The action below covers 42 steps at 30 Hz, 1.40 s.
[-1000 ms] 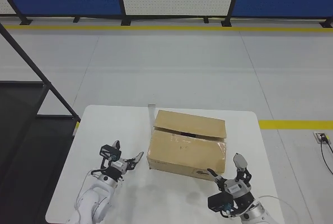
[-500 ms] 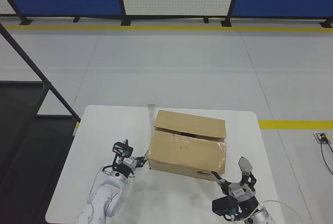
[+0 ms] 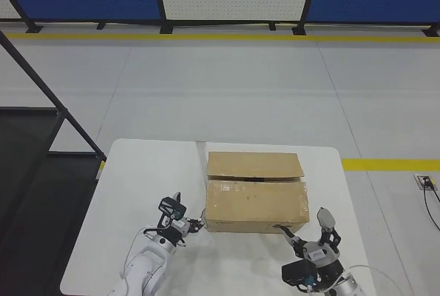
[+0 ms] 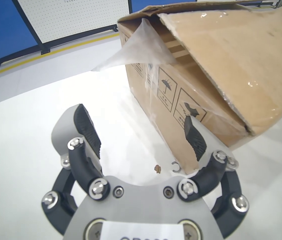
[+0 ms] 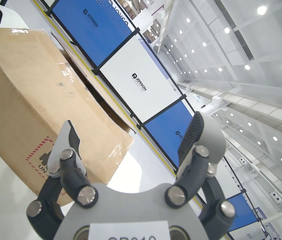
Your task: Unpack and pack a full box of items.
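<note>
A brown cardboard box (image 3: pixel 256 194) lies on the white table (image 3: pixel 131 192) with its top flaps down, a dark gap between them. My left gripper (image 3: pixel 190 210) is open at the box's near left corner. In the left wrist view one fingertip (image 4: pixel 193 132) touches the box (image 4: pixel 213 58) low on its end face, and the other stands apart over the table. A strip of clear tape (image 4: pixel 141 51) peels off the upper end. My right gripper (image 3: pixel 302 224) is open at the near right corner, one finger (image 5: pixel 72 138) against the box (image 5: pixel 28 88).
A black metal frame (image 3: pixel 49 126) stands to the left of the table. A small brown scrap (image 4: pixel 157 168) and a tiny metal clip (image 4: pixel 175 167) lie on the table by the box's corner. Bare tabletop stretches to the left of the box.
The box has turned square to the table's front edge and shifted right. My left gripper moved right up to its corner. The right gripper drew back a little towards the front edge.
</note>
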{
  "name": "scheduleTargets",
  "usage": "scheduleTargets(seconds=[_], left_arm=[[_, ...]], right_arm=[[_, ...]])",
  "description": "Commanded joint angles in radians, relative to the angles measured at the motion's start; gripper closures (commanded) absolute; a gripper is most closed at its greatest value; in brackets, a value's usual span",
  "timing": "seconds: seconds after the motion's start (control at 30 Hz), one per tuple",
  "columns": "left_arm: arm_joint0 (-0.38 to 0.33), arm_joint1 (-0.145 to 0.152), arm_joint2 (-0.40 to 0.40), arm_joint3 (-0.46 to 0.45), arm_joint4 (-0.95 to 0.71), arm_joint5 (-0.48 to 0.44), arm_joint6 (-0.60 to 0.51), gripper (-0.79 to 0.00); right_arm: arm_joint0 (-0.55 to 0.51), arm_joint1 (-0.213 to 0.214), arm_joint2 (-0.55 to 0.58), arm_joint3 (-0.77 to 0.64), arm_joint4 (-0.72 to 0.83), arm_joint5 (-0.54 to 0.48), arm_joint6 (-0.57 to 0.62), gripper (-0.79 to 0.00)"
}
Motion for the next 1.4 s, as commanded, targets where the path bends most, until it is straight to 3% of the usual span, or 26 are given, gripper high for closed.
scheduleTargets(seconds=[0.0,0.27,0.37,0.8,0.9,0.97,1.03,1.2,1.37], left_arm=[[0.007,0.001,-0.021,-0.008,-0.024,0.011,-0.002,-0.785],[-0.044,0.011,-0.118,0.042,-0.043,0.054,-0.028,-0.785],[-0.08,0.016,-0.129,0.072,-0.045,-0.012,-0.084,-0.785],[-0.098,0.018,-0.131,0.086,-0.012,0.004,-0.097,-0.785],[-0.172,0.01,-0.12,0.176,-0.092,-0.061,-0.067,-0.785],[-0.227,0.007,-0.09,0.255,-0.004,-0.04,-0.022,-0.785],[-0.291,-0.001,-0.066,0.342,-0.023,-0.071,0.016,-0.785],[-0.437,-0.027,0.025,0.552,0.068,-0.056,0.123,-0.785],[-0.538,-0.067,0.127,0.709,0.132,-0.015,0.21,-0.785]], right_arm=[[0.0,0.0,0.002,-0.001,0.001,0.0,-0.002,-0.785],[-0.023,0.0,0.018,-0.004,0.014,0.022,-0.018,-0.785],[-0.037,0.0,0.031,-0.013,0.006,0.046,-0.016,-0.785],[-0.038,0.0,0.032,-0.015,0.001,0.047,-0.015,-0.785],[-0.027,-0.001,0.033,-0.022,0.006,0.034,-0.002,-0.785],[-0.025,-0.001,0.033,-0.023,0.009,0.031,0.0,-0.785],[-0.026,-0.001,0.036,-0.022,0.01,0.033,0.001,-0.785],[-0.051,-0.003,0.051,-0.015,0.031,0.06,-0.005,-0.785],[-0.09,-0.004,0.072,-0.012,0.06,0.097,-0.02,-0.785]])
